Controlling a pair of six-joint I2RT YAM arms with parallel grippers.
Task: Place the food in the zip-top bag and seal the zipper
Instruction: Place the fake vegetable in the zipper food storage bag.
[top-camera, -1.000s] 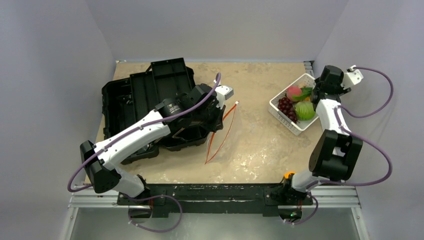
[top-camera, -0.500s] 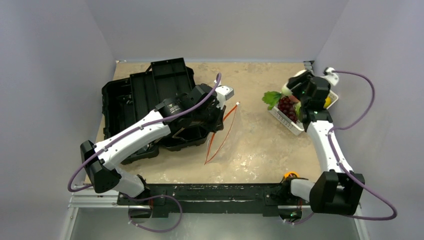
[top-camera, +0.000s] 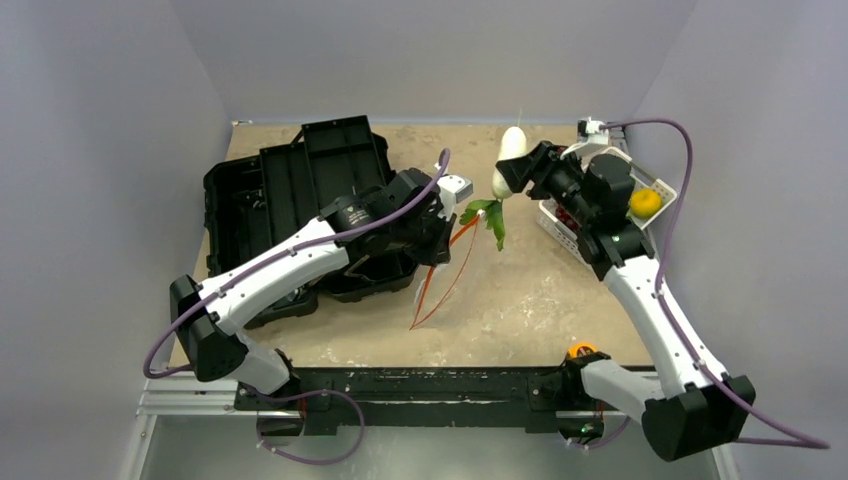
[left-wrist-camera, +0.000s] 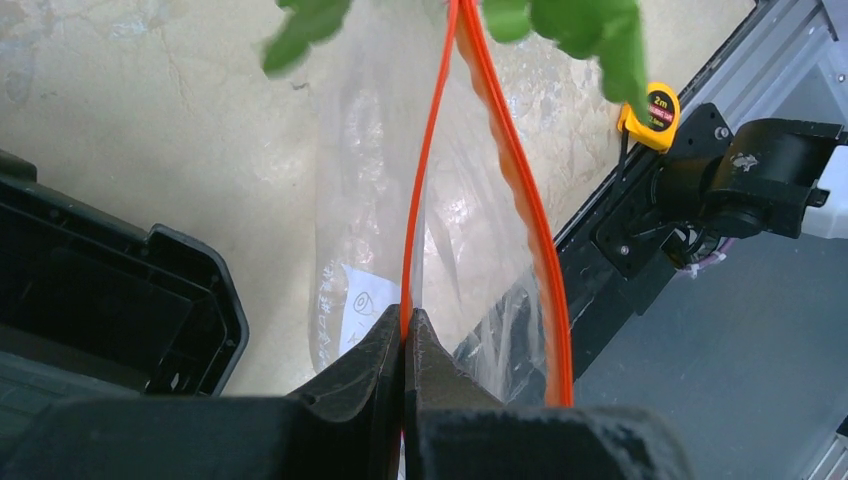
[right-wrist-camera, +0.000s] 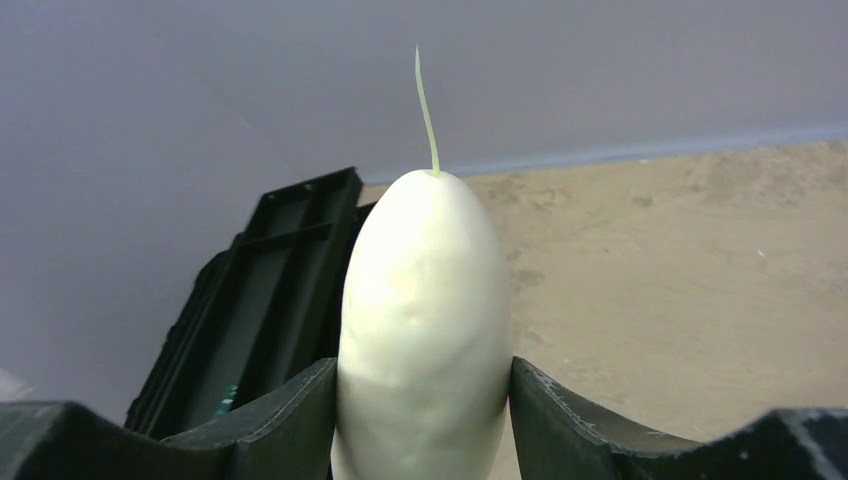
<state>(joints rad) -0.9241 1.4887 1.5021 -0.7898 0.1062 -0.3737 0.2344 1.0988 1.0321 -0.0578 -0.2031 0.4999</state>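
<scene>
My left gripper (left-wrist-camera: 405, 322) is shut on one side of the zipper (left-wrist-camera: 418, 180), the orange-red strip, holding the zip-top bag (left-wrist-camera: 480, 230) with its mouth parted; its white label (left-wrist-camera: 355, 308) shows. From above, the left gripper (top-camera: 445, 232) sits by the toolbox with the zipper (top-camera: 447, 268) trailing toward me. My right gripper (right-wrist-camera: 425, 400) is shut on the white radish (right-wrist-camera: 425, 310). In the top view the right gripper (top-camera: 509, 174) holds the radish (top-camera: 513, 148) in the air, and its green leaves (top-camera: 488, 215) hang just above the bag's far end.
An open black toolbox (top-camera: 290, 190) lies at the left, under my left arm. The white slotted basket (top-camera: 668, 188) at the right holds a lemon (top-camera: 645, 201) and purple grapes (top-camera: 568, 213). A yellow tape measure (top-camera: 578, 350) sits at the near edge.
The right arm lifted the radish out of the basket and carried it left, to just beyond the bag's far end. The left gripper kept its hold on the zipper and shifted only slightly.
</scene>
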